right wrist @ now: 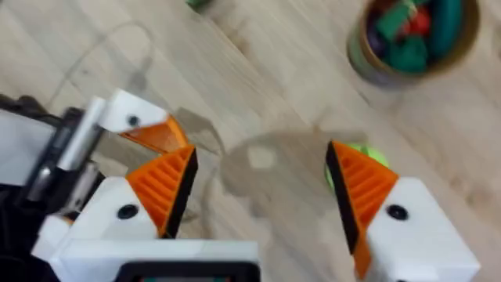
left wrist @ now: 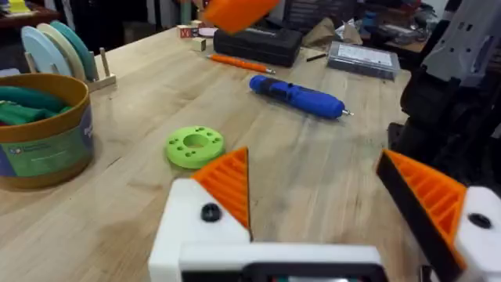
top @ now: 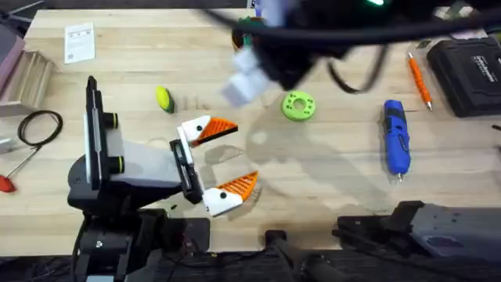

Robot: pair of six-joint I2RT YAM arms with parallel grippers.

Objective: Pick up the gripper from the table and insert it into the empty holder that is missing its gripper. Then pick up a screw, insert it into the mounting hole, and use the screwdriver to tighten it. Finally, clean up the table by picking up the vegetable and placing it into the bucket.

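My left gripper (top: 241, 154) rests low on the table (top: 329, 180), open, with nothing between its orange-tipped white fingers (left wrist: 227, 188). High over the table's far middle my right gripper (top: 244, 74) also stands open and empty (right wrist: 260, 168), and it looks down on the left gripper's tip (right wrist: 160, 135). The yellow vegetable (top: 163, 98) lies just beyond the left gripper. Right of the middle lies the blue screwdriver (top: 395, 137) (left wrist: 297, 95). The bucket (left wrist: 47, 133) (right wrist: 415, 35) holds green and red toys. The loose gripper, an empty holder and a screw are out of view.
A green disc (top: 298, 106) (left wrist: 194, 147) lies between the bucket and the screwdriver. An orange-handled tool (top: 419, 78) and a black case (top: 470, 70) sit at the far right. A cable coil (top: 39, 125) and a red-handled tool (top: 8, 182) lie at the left edge.
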